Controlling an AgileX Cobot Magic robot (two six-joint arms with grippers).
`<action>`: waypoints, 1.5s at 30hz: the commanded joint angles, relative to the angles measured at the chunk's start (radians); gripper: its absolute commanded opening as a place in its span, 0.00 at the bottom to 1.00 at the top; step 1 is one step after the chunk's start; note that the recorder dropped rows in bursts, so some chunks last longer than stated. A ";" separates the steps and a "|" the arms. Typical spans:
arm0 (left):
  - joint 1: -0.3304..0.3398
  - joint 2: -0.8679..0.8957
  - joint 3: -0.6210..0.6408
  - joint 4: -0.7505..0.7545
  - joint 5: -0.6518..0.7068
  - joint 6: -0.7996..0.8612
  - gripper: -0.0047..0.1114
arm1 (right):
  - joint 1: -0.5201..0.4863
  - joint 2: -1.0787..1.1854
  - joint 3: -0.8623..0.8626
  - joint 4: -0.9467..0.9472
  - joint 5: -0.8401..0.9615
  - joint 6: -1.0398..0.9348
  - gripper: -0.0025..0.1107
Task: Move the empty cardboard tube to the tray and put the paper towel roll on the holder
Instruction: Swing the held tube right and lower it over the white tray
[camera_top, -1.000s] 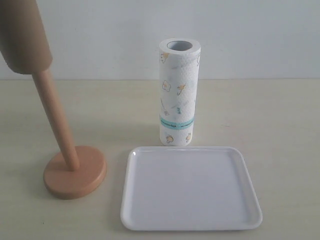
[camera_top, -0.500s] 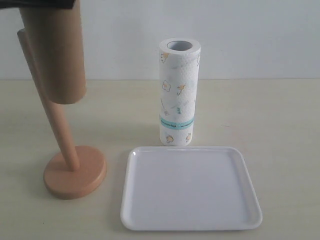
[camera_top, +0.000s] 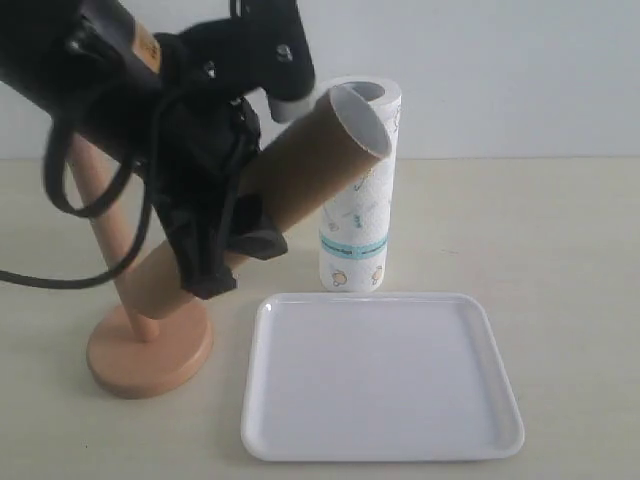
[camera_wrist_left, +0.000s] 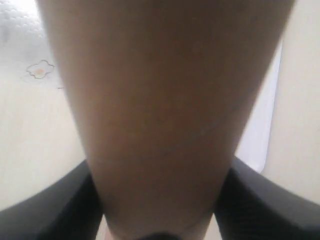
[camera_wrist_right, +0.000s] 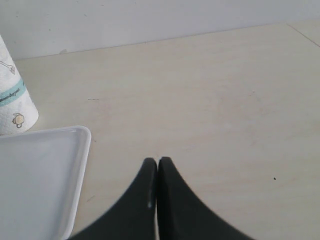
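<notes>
My left gripper (camera_top: 225, 235) is shut on the empty cardboard tube (camera_top: 310, 160), holding it slanted in the air with its open end up by the paper towel roll (camera_top: 355, 250). The tube's low end hangs just above the holder's disc base (camera_top: 150, 355). In the left wrist view the tube (camera_wrist_left: 160, 90) fills the picture between the black fingers (camera_wrist_left: 50, 210). The holder's post (camera_top: 100, 215) is bare and partly hidden behind the arm. The roll stands upright behind the white tray (camera_top: 380, 375). My right gripper (camera_wrist_right: 158, 161) is shut and empty over the table beside the tray's rim (camera_wrist_right: 85, 140).
The pale table top runs back to a white wall. A black cable (camera_top: 60, 190) loops from the left arm in front of the post. The roll's foot (camera_wrist_right: 12, 107) stands close to the tray's far edge.
The tube has come away from the post, swung from upright to slanted and moved right toward the roll. The left arm has dropped into the exterior view.
</notes>
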 joint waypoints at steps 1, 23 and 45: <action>-0.033 0.071 -0.006 0.082 -0.025 -0.045 0.08 | -0.005 -0.005 -0.001 -0.004 -0.004 -0.002 0.02; -0.157 0.377 -0.196 0.121 -0.057 -0.093 0.08 | -0.005 -0.005 -0.001 -0.004 -0.004 -0.002 0.02; -0.158 0.671 -0.521 0.109 0.215 -0.195 0.08 | -0.005 -0.005 -0.001 -0.004 -0.004 -0.002 0.02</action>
